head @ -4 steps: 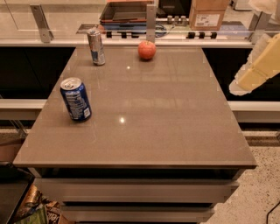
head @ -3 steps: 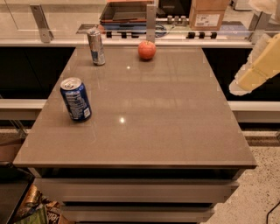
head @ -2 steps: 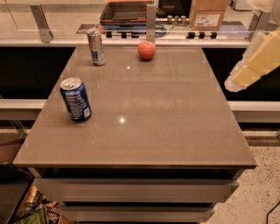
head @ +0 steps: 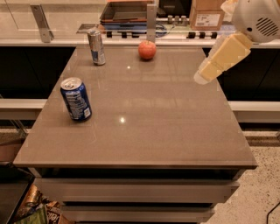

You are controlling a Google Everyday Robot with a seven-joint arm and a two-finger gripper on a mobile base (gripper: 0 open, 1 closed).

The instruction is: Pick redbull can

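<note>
The redbull can (head: 96, 47), slim, silver and blue, stands upright at the far left of the brown table (head: 166, 127). My gripper (head: 203, 77), a cream-coloured piece on the arm, hangs above the table's right side. It is far to the right of the can and nearer to me, and it holds nothing.
A wider deep-blue soda can (head: 76, 99) stands near the table's left edge, closer to me. A red apple (head: 147, 50) sits at the far middle. Behind the table runs a counter with a tray (head: 124, 11) and a cardboard box (head: 208, 13).
My gripper has moved left, from beyond the table's right edge to above its right side. The cans and the apple have not moved.
</note>
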